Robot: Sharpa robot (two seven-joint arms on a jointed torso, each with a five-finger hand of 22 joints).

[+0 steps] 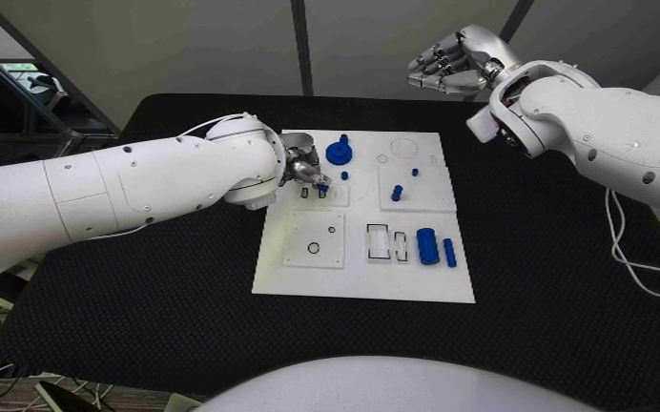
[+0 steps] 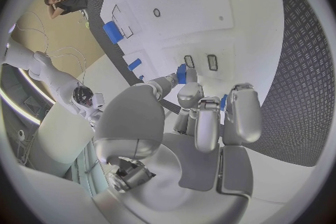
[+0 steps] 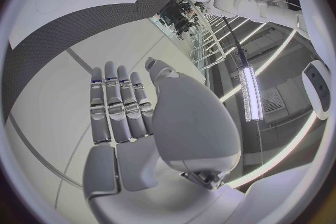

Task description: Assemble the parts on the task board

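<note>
My left hand (image 1: 305, 172) is down over the upper left part of the white task board (image 1: 360, 286), and its fingers (image 2: 183, 75) are pinched on a small blue part (image 2: 181, 73), held just above two small rectangular slots (image 2: 199, 61) in the board. My right hand (image 1: 454, 57) is raised off beyond the far edge of the black tabletop (image 1: 550, 269), well apart from the board, its fingers (image 3: 119, 106) straight, side by side and holding nothing. On the board a blue gear (image 1: 340, 153) stands near my left hand, small blue pegs (image 1: 396, 193) stand in the upper right panel, and a blue cylinder (image 1: 426, 246) lies beside a thinner blue bar (image 1: 450, 253) near the lower right.
</note>
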